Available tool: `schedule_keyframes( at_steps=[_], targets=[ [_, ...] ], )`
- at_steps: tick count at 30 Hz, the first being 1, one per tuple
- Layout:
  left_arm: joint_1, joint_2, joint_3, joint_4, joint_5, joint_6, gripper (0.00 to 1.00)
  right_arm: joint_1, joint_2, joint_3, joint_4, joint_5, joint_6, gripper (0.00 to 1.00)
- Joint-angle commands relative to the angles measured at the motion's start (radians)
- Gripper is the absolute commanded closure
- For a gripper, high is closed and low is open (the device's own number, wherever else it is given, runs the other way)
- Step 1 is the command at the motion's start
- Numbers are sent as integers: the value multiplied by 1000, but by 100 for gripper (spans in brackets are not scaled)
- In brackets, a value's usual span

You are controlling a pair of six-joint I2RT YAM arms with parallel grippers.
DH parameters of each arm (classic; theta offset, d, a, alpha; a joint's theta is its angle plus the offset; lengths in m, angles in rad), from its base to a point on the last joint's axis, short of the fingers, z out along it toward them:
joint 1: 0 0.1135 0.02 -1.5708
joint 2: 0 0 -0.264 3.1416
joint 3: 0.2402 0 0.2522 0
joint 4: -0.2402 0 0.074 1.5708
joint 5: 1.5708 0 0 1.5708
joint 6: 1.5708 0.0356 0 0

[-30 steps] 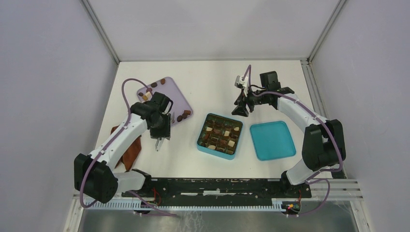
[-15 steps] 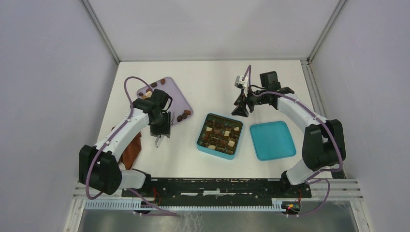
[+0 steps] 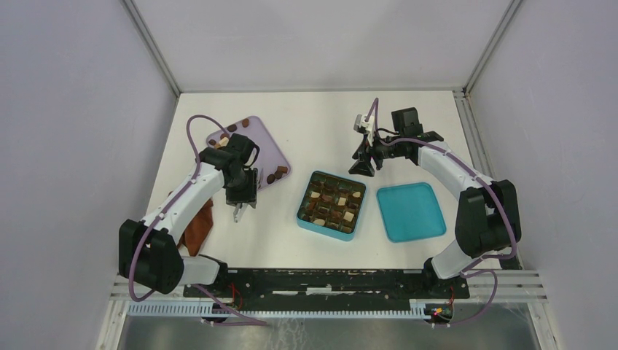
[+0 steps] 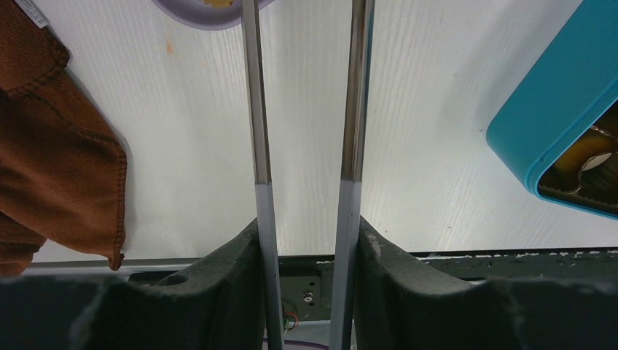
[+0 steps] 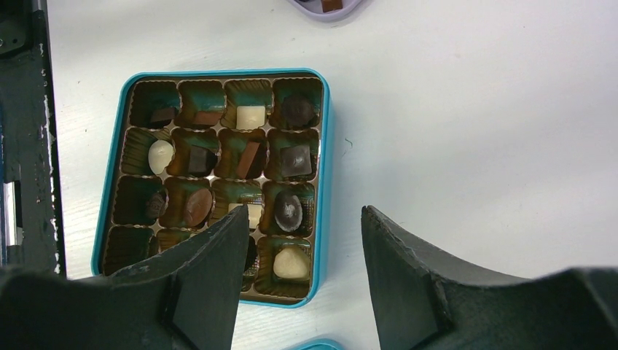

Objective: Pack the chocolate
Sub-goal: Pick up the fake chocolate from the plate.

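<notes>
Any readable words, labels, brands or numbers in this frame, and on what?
White tag at the edge of the brown cloth: print too small to read.
Teal box, lid, lilac tray, chocolates: no lettering visible.

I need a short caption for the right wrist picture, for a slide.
Right gripper, open and empty, faces the teal box; most visible cells hold chocolate.

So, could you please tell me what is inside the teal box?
The teal box holds a grid of lined cells, most with one chocolate, dark, brown or cream. A finger of the right pincer covers part of the nearest row, so those cells cannot be judged.
</notes>
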Motion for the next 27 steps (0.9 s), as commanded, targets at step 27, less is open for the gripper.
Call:
schedule_keyframes(
  at_steps=[27],
  targets=[
    [4,2,-7,-17,41,21,57,5,9,12,-4,-32,-21,37]
  ],
)
